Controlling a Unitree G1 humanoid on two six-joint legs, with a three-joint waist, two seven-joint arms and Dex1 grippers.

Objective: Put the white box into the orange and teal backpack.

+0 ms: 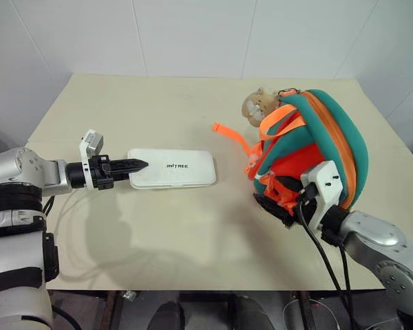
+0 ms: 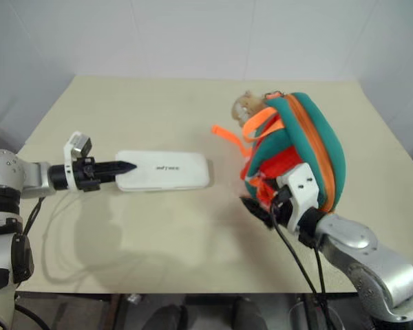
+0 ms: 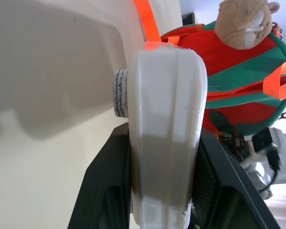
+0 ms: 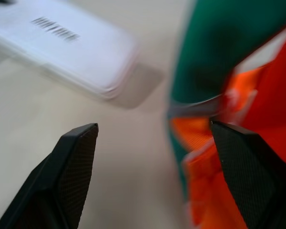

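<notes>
Left eye view, from the robot's head: one pale beige table (image 1: 193, 240) fills the middle of the scene, carrying one backpack, with one white box held above the table. Nearest on the right side, the right gripper (image 1: 281, 199) reaches in from the lower right, its two black fingers spread wide apart and holding nothing; they sit right at the lower front of the orange and teal backpack (image 1: 316, 148), though contact cannot be confirmed. In the right wrist view, one finger stands over bare table and the other (image 4: 250, 171) lies against orange fabric. On the left side, the left gripper (image 1: 134, 165) points level toward the right, its two black fingers closed on the short left end of the white box (image 1: 173, 168). The left wrist view shows that end of the box clamped between the fingers (image 3: 102, 186), one on each broad face. The box is held up off the table, lengthwise from left to right, near the table's centre, with one line of small dark lettering on its lid. The backpack stands well apart to the right of the box, rounded, with one tan plush charm (image 1: 260, 104) at its far top edge and one loose orange strap (image 1: 233, 137) trailing toward the box. Beyond the table is a white tiled wall (image 1: 193, 34).
</notes>
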